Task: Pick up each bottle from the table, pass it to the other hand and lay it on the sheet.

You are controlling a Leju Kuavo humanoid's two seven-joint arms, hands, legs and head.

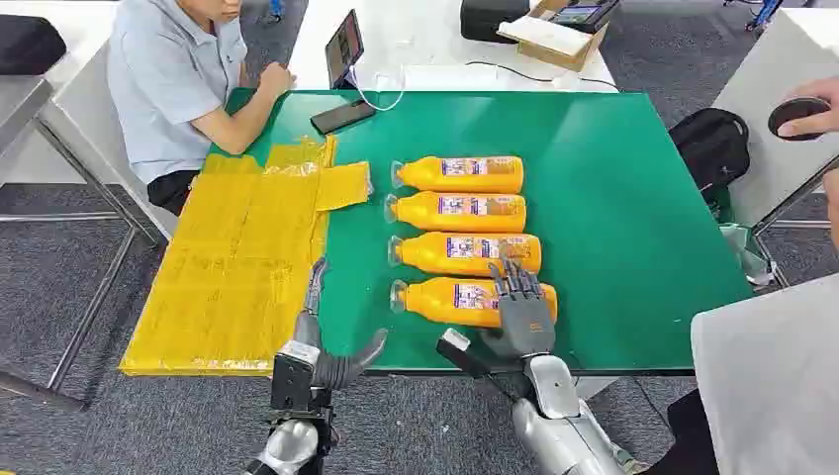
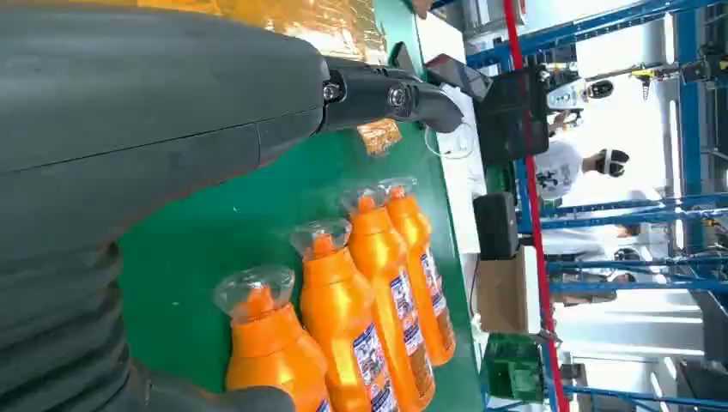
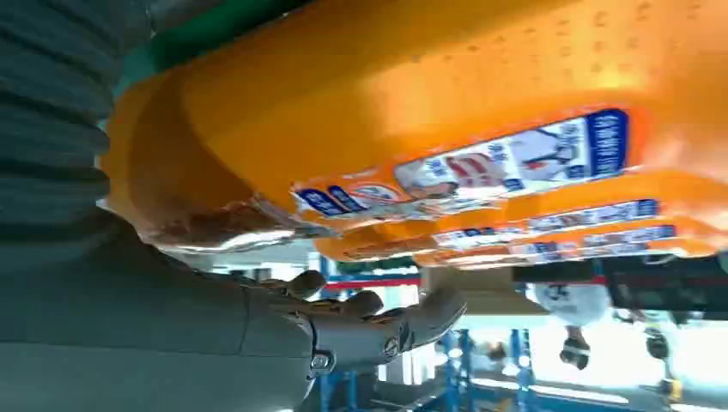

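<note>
A green table [image 1: 633,218] is carrying everything. A yellow sheet [image 1: 237,267] is lying along its left edge and is hanging a little over that side. Four orange bottles [image 1: 460,237] are lying on their sides in a row near the middle, caps pointing toward the sheet; the closest one is sitting near the front edge. A dark phone [image 1: 342,116] is resting at the far edge.

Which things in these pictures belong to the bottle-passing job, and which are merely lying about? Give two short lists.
Part of the job:
four orange bottles lying in a row
yellow sheet
green table
right hand over the nearest bottle
left hand at the table's near edge

Lying about:
phone
tablet
cardboard box
black bag
</note>
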